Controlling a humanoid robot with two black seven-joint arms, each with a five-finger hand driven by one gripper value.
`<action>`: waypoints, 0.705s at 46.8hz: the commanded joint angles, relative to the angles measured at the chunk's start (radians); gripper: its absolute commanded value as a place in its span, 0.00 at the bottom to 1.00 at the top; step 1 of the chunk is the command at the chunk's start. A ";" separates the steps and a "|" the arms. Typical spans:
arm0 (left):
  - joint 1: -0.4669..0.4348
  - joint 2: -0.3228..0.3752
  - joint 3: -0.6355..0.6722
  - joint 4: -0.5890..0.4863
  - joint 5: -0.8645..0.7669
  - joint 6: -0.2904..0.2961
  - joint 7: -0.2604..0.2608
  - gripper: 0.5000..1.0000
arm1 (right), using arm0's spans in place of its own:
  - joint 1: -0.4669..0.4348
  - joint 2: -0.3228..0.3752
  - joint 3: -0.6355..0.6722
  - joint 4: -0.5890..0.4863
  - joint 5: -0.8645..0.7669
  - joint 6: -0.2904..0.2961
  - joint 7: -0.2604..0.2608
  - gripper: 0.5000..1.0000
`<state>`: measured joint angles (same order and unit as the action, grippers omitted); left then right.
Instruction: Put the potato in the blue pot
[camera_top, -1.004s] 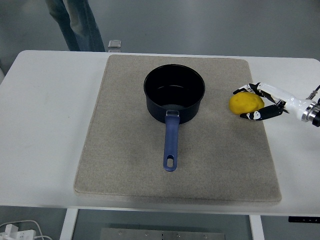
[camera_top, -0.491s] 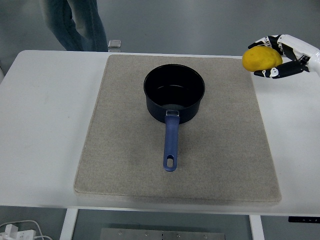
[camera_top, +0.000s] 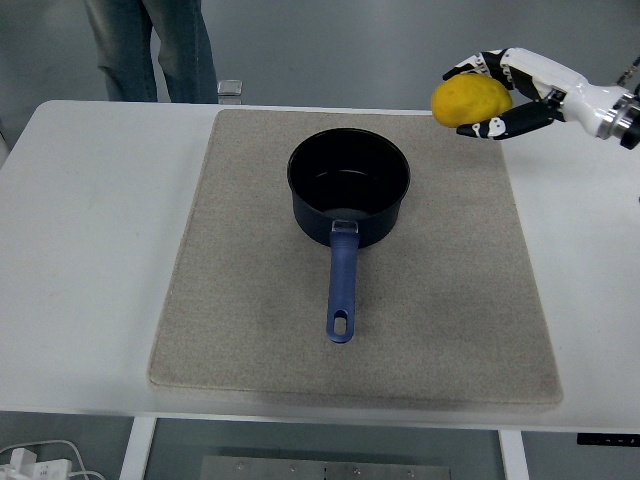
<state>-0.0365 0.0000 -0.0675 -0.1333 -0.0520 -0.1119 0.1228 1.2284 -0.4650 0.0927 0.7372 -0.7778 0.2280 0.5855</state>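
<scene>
A dark blue pot (camera_top: 349, 186) stands upright on the beige mat (camera_top: 250, 330) at the table's middle, its blue handle (camera_top: 342, 285) pointing toward the near edge. Its inside shows nothing in it. My right hand (camera_top: 478, 98) is shut on a yellow potato (camera_top: 470, 101) and holds it in the air above the mat's far right corner, to the right of the pot and higher than its rim. The left arm is out of view.
The white table (camera_top: 90, 250) extends left and right of the mat. A small clear object (camera_top: 229, 91) sits at the far edge. A person's legs (camera_top: 150, 45) stand behind the table at the top left.
My right hand has lifted the potato off the mat's right edge, raised it, then carried it left toward the pot. The person behind the table has shifted slightly.
</scene>
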 joint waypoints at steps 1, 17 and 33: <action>0.000 0.000 0.000 0.000 0.000 0.000 0.000 1.00 | 0.006 0.061 -0.001 -0.015 -0.002 0.001 -0.010 0.00; 0.000 0.000 0.000 0.000 0.000 0.000 0.000 1.00 | 0.025 0.243 -0.045 -0.081 -0.009 -0.009 -0.019 0.00; 0.000 0.000 0.000 0.000 0.000 0.000 0.000 1.00 | 0.016 0.255 -0.031 -0.081 0.003 -0.032 -0.021 0.79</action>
<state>-0.0369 0.0000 -0.0675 -0.1335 -0.0522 -0.1120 0.1227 1.2472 -0.2191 0.0579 0.6561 -0.7761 0.2105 0.5645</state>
